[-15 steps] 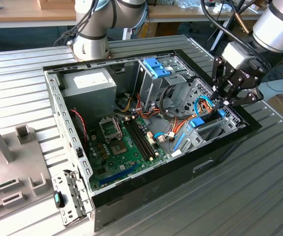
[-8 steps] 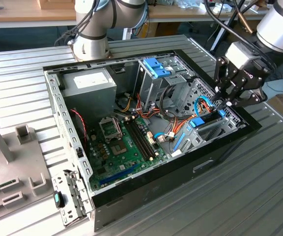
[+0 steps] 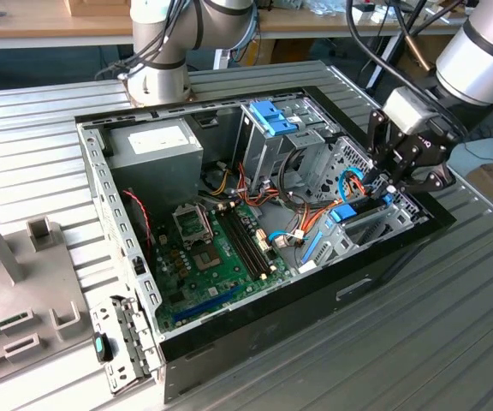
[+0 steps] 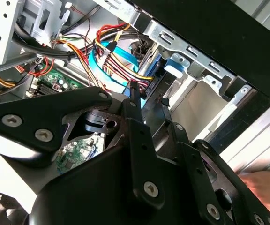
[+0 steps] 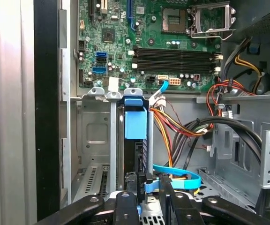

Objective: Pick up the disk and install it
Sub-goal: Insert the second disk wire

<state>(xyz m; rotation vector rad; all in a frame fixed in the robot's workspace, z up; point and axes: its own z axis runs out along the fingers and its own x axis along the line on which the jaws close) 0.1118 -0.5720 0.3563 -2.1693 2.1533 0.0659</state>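
Note:
The disk [image 5: 135, 124] stands on edge in the drive cage at the front of the open computer case [image 3: 229, 330]. Its bright blue carrier rail [image 3: 342, 212] shows at the cage's mouth. My gripper [image 3: 385, 184] hangs just above that cage at the exterior view's right. In both wrist views its black fingers [image 5: 127, 206] point down along the disk's slot, a narrow gap apart. Only a blue data cable [image 5: 177, 182] and wires lie behind that gap, in which my gripper [image 4: 149, 96] holds nothing. The grey body of the disk is hidden inside the cage.
A green motherboard [image 3: 212, 248] fills the case floor, with the power supply [image 3: 157, 145] at the back. A second blue-railed bay [image 3: 272, 116] stands upright behind. Bundled red, yellow and orange wires [image 5: 182, 124] crowd beside the cage. A person's hand [image 4: 266, 183] rests outside the case.

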